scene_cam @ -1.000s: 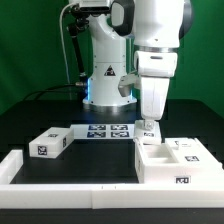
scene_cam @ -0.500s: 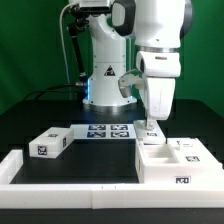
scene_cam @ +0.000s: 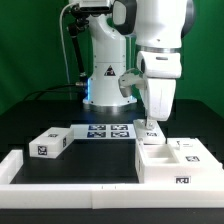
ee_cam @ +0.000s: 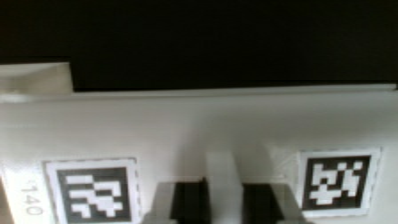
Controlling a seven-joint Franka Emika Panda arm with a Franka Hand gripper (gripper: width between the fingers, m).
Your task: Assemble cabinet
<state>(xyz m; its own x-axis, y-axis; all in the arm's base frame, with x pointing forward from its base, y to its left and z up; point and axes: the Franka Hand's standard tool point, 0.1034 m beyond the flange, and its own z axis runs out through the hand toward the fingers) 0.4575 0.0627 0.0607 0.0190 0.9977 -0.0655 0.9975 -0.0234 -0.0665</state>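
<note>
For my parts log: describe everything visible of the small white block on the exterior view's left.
The white block is small and boxy, seemingly matte plastic, with a black-and-white square tag on its near end face. It lies flat, skewed, on the black table, beside the marker board and close to the border rail. Nothing holds it; the gripper is away at the open box.

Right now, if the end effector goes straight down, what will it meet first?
Probably the small white tagged piece at the back edge of the cabinet box, already between the fingers; there is practically no gap.
</note>
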